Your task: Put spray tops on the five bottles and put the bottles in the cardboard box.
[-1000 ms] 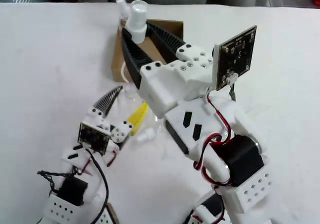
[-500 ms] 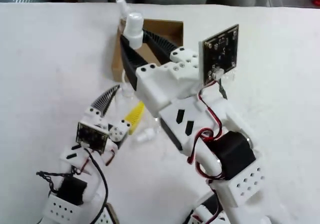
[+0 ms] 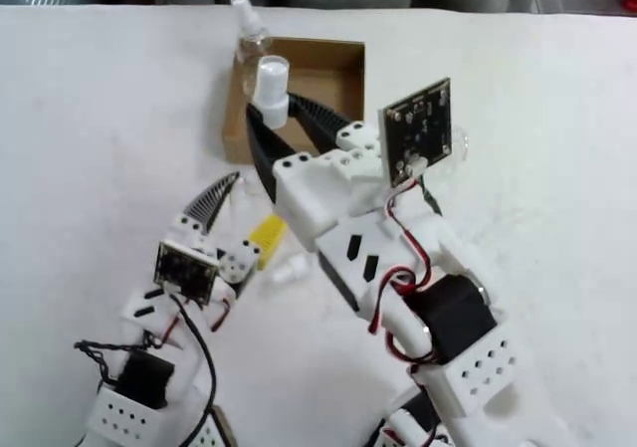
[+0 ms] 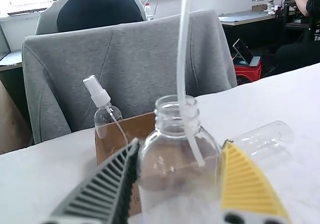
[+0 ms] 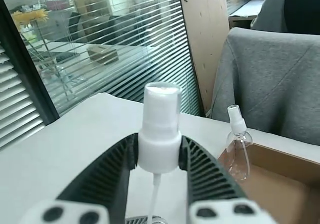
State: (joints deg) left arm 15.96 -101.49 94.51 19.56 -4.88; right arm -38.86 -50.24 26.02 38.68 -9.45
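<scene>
Left gripper point(image 3: 242, 216): we hold it low by the table, fingers clamped on the bottle point(image 4: 175, 169).
Right gripper point(image 3: 271, 109): raised above our left, fingers pinching the spray top point(image 5: 159, 129).

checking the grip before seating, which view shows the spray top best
The right wrist view: the spray top sits centred, clamped in the right gripper. The high view shows it from above, near the cardboard box. The left wrist view catches its tube running into the bottle.

No text, labels or numbers can be read anywhere
</scene>
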